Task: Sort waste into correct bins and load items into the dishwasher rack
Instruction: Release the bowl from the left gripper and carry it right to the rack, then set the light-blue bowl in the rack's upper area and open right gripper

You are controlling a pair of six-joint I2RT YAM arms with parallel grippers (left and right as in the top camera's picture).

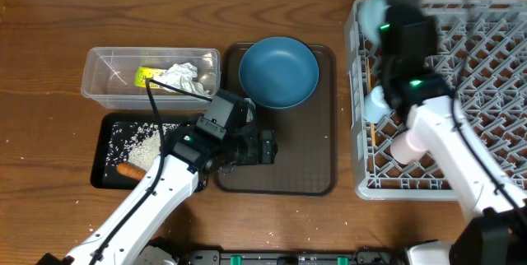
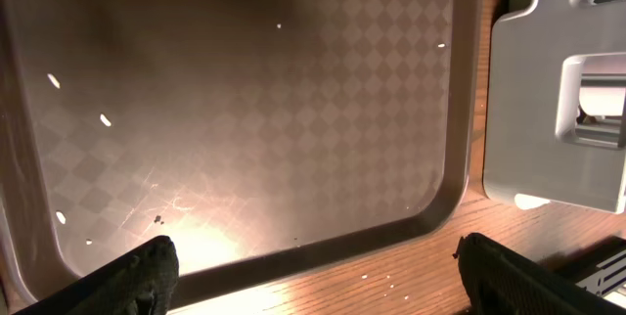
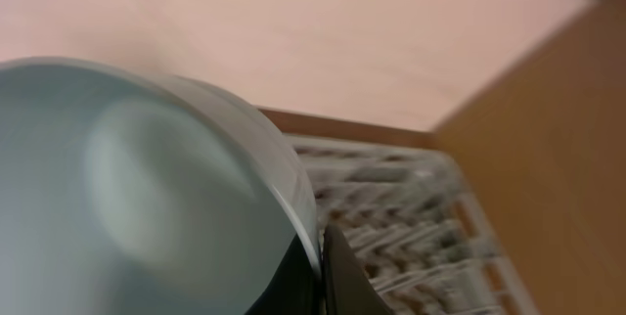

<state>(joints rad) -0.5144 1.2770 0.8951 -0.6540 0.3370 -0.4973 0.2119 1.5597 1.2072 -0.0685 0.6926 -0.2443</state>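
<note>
Wooden tabletop [image 1: 49, 34] is seen beneath everything. A light blue cup, blurred, is held by its rim in the closed right gripper [image 3: 321, 271] above the far left corner of the grey dishwasher rack [image 1: 494, 67]. The left gripper [image 2: 318, 261] is spread wide over the brown tray [image 2: 245, 110], close to its raised near rim. The blue bowl [image 1: 278, 72] lies at the tray's far end.

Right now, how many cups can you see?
3. One light blue cup in the right gripper, and a light blue cup and a pink cup, both in the rack, partly behind the right arm; more may be hidden.
</note>
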